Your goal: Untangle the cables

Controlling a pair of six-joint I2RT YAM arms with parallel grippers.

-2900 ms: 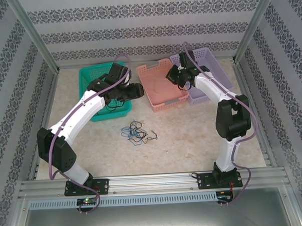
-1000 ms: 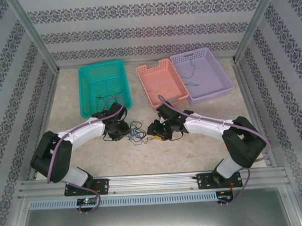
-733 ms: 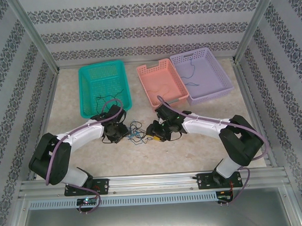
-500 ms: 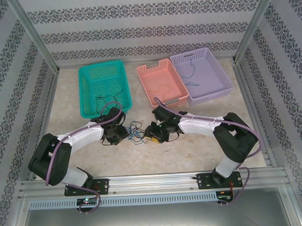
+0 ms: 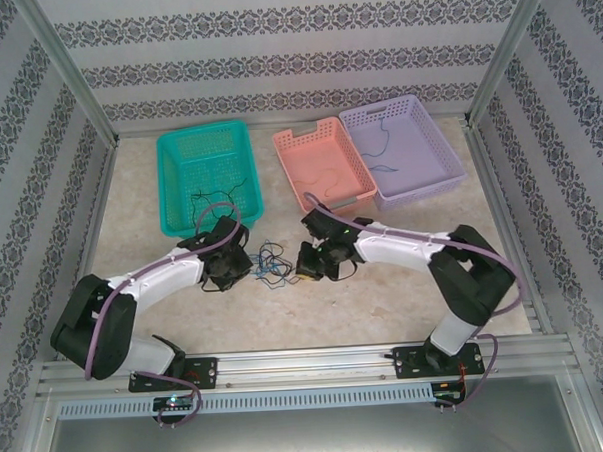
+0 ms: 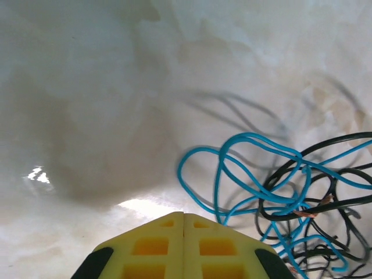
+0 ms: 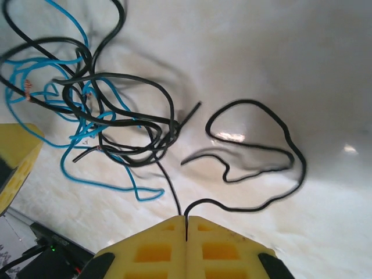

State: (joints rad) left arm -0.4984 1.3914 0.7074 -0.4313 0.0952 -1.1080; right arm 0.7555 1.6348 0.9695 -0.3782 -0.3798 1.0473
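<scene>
Left gripper (image 6: pixel 184 216) fingers pressed together, with no strand visibly between them; the cables (image 6: pixel 285 200) lie tangled just ahead and right of its tips; right gripper (image 7: pixel 186 220) pinches one black strand (image 7: pixel 174 197), with the tangle ahead-left.

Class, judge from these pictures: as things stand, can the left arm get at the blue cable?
Probably yes. The left gripper is shut, low over the table, with the blue cable lying just beside its tips and nothing covering it. It would have to open first, and black cable is wound through it.
</scene>
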